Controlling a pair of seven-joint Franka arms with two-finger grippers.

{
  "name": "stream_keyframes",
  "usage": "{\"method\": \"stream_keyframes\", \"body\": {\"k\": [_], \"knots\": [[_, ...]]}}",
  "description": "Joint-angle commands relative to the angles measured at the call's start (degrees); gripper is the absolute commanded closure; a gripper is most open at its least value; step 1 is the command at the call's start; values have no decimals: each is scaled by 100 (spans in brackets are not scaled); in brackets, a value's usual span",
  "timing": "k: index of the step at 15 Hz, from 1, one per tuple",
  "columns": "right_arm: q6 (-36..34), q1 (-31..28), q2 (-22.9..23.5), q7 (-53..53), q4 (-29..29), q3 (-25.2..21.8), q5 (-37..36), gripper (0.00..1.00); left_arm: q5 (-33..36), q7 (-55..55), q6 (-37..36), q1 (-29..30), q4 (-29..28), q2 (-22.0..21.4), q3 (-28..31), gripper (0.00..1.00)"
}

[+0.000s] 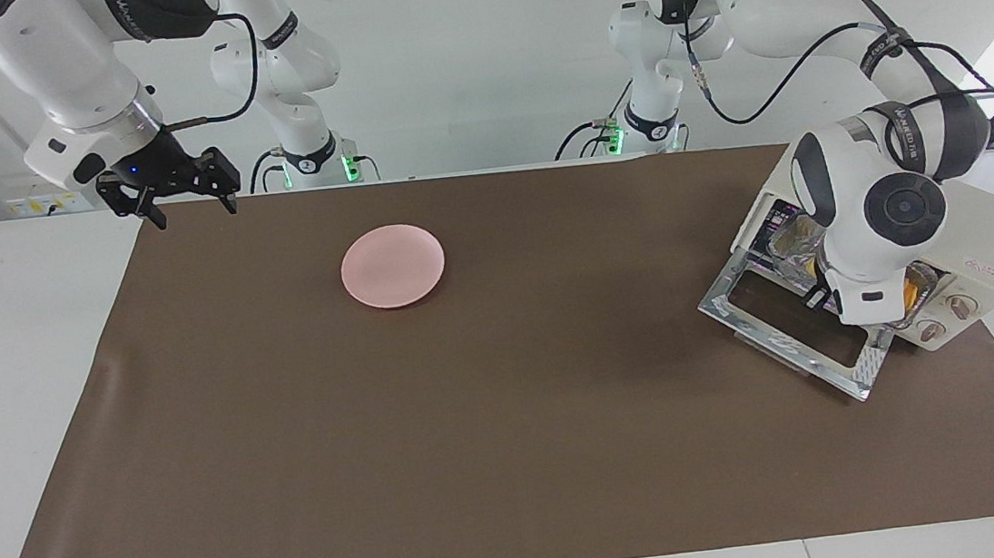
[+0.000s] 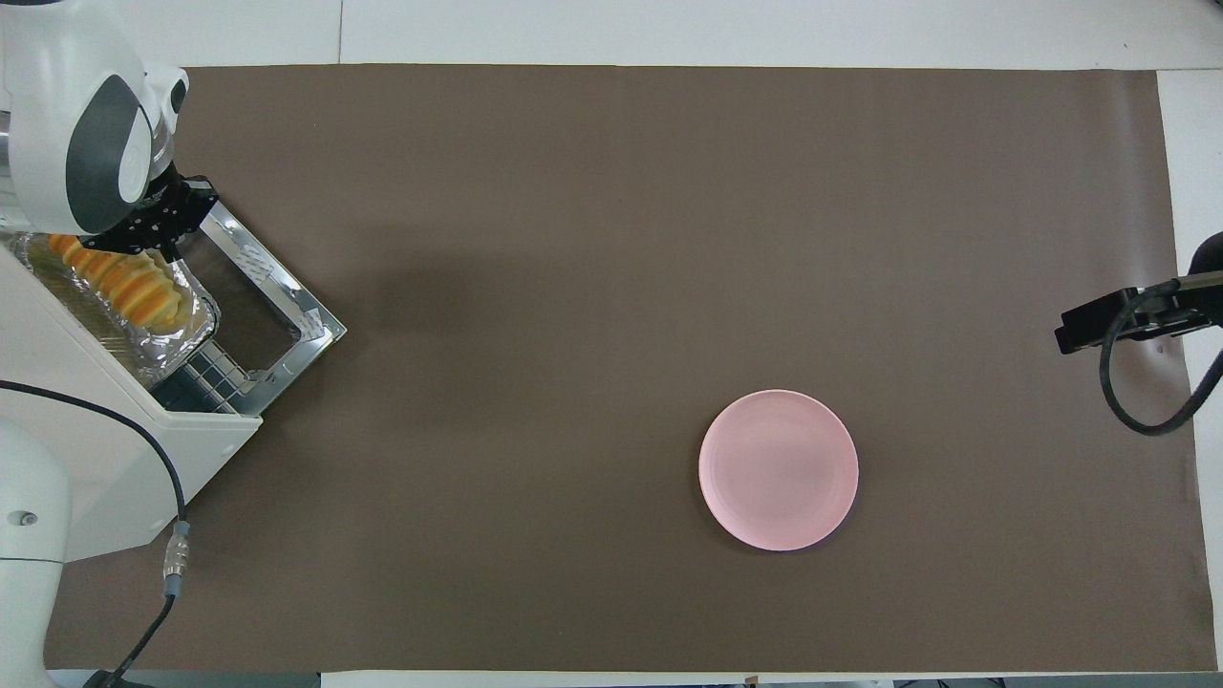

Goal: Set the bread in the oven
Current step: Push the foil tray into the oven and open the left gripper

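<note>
The yellow-orange ridged bread (image 2: pixel 119 287) lies in a crinkled foil tray (image 2: pixel 186 325) that sits in the mouth of the cream-white oven (image 2: pixel 124 459), over its wire rack. The oven's glass door (image 2: pixel 277 315) hangs open, flat on the mat. My left gripper (image 2: pixel 164 250) is shut on the tray's rim on the long side toward the open door. In the facing view the left arm's wrist hides most of the tray, and only a bit of bread (image 1: pixel 917 284) shows inside the oven (image 1: pixel 989 222). My right gripper (image 1: pixel 191 213) waits open and empty, raised over the mat's edge at the right arm's end.
A round pink plate (image 1: pixel 393 265) lies on the brown mat (image 1: pixel 475 427), nearer to the right arm's end than the oven. A grey cable (image 2: pixel 182 535) runs beside the oven. The oven's two knobs (image 1: pixel 948 318) face away from the robots.
</note>
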Motion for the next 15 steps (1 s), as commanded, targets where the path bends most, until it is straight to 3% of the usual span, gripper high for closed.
{"method": "stream_keyframes", "body": {"k": [1,15], "knots": [[43,-73,-148,56,-173,51,-9,0,169,-66,95,-46,-664,-410,-2,100],[43,-64,-148,56,-173,51,-9,0,301,-84,526,-46,-1430,-691,33,100]]}}
